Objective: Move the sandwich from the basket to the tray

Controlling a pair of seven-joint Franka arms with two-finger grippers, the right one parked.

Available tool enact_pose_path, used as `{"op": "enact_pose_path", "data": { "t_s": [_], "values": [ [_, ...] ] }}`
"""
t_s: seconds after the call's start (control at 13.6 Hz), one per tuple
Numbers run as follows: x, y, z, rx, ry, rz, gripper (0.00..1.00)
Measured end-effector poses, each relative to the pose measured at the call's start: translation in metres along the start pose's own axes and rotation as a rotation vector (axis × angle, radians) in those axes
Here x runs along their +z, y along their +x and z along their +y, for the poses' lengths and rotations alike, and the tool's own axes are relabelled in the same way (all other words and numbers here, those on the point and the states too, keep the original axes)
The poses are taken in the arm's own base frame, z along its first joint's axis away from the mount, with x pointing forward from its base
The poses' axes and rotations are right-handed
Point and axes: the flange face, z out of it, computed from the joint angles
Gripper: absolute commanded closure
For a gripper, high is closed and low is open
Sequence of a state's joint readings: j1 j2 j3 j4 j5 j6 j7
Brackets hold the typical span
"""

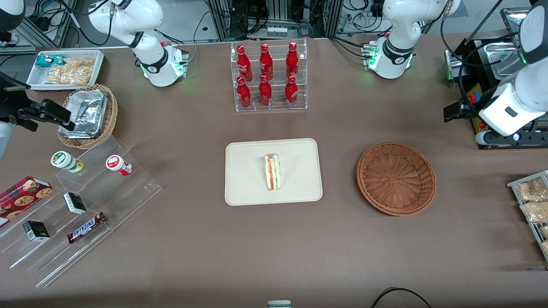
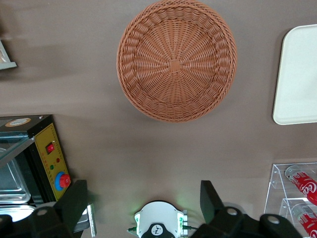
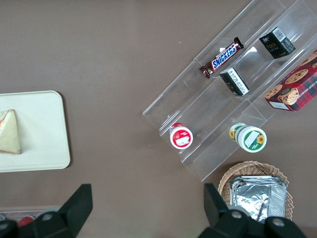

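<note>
The sandwich point(image 1: 272, 172) lies on its side on the cream tray point(image 1: 248, 184), its red, orange and green layers showing; it also appears in the right wrist view as the sandwich point(image 3: 10, 133) on the tray point(image 3: 44, 129). The reddish-brown basket point(image 1: 396, 178) holds nothing and sits beside the tray, toward the working arm's end. My gripper point(image 1: 454, 112) hangs high above the table, farther from the front camera than the basket. In the left wrist view the gripper point(image 2: 142, 201) is open with nothing between its fingers, and the basket point(image 2: 177, 59) and a tray corner point(image 2: 297, 74) show below.
A clear rack of red bottles point(image 1: 269, 77) stands farther back than the tray. A black appliance point(image 1: 483, 81) and a rack of snack packets point(image 1: 533, 201) sit at the working arm's end. A stepped acrylic shelf point(image 1: 81, 205), foil basket point(image 1: 87, 113) and white bin point(image 1: 66, 68) sit at the parked arm's end.
</note>
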State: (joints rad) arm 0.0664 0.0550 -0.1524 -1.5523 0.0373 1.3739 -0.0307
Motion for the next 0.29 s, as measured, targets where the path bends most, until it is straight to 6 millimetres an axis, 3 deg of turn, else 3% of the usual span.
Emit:
{"op": "enact_pose_path", "data": {
  "t_s": [0.29],
  "values": [
    [-0.0057,0.0096,0.0022,0.004,0.0,0.088,0.0]
  ]
}}
